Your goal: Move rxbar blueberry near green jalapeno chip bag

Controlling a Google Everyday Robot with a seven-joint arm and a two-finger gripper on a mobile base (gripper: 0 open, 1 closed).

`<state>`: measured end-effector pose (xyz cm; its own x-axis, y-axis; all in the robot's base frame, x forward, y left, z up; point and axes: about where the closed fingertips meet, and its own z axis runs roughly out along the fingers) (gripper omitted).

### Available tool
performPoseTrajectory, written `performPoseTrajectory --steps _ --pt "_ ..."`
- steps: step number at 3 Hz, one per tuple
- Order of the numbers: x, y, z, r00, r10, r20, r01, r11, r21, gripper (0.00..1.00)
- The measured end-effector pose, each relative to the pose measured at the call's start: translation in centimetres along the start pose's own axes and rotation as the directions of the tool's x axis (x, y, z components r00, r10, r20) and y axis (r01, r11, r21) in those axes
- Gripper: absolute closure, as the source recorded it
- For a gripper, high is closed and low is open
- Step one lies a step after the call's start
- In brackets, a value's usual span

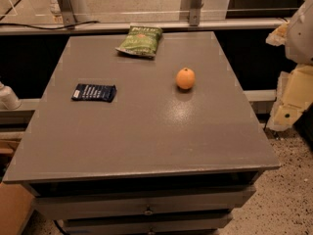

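Observation:
The rxbar blueberry (pixel 94 92), a flat dark navy wrapper with pale text, lies on the left side of the grey table (pixel 146 136). The green jalapeno chip bag (pixel 140 41) lies at the table's far edge, a little left of centre, well apart from the bar. My arm shows as white and cream parts at the right edge of the view, beyond the table's right side. The gripper (pixel 286 114) appears as the lowest cream part there, far from both the bar and the bag and holding nothing that I can see.
A round orange fruit (pixel 185 78) sits right of the table's centre, between the arm and the bar. Drawers (pixel 146 210) run under the table's front edge. A rail and metal posts (pixel 194 4) stand behind the table. Speckled floor lies to the right.

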<state>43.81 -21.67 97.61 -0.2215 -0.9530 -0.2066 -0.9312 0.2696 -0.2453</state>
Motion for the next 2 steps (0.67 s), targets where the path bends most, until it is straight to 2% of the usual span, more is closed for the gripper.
performPoseTrajectory --steps 1,2 --pt "0.0 0.0 0.0 1.000 0.000 0.000 0.000 1.0000 0.000 0.00" --pt "-1.6 -0.6 0.5 0.998 -0.037 0.040 0.037 0.9992 0.015 0.00"
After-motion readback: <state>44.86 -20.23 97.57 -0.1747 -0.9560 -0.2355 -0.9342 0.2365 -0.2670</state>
